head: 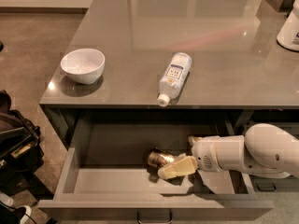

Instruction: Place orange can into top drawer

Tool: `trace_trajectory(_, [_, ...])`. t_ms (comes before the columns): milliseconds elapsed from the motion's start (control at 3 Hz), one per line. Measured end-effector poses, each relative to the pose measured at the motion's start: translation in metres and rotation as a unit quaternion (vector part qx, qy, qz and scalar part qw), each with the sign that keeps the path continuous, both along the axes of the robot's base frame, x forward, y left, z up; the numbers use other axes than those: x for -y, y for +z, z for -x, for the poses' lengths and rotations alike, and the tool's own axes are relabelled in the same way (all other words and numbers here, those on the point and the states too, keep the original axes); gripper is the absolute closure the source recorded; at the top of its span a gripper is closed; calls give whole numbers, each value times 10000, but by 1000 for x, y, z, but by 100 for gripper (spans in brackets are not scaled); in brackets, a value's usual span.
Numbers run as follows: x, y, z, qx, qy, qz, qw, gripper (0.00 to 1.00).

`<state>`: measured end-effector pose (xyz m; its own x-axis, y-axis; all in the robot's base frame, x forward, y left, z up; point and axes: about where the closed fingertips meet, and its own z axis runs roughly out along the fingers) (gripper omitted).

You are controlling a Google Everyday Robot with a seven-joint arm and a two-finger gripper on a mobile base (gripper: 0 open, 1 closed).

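Observation:
The top drawer (117,183) is pulled wide open below the counter, with a plain grey inside and a dark handle on its front. My gripper (170,164) reaches into it from the right, over the middle of the drawer floor. It is open beside the orange can (159,158), which lies tilted with its silvery end pointing left, low over the drawer floor. Whether the can rests on the floor I cannot tell. The cream finger (178,168) covers part of the can.
On the grey counter (210,45) lie a clear plastic water bottle (174,77) on its side near the front edge and a white bowl (83,65) at the left. A white container (290,28) stands at the far right. Dark gear (14,143) sits on the floor at the left.

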<state>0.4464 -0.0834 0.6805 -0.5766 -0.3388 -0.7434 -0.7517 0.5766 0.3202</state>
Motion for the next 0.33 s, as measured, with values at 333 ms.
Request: trace_trajectory(333, [0,0,0,0,0,0,10000,0])
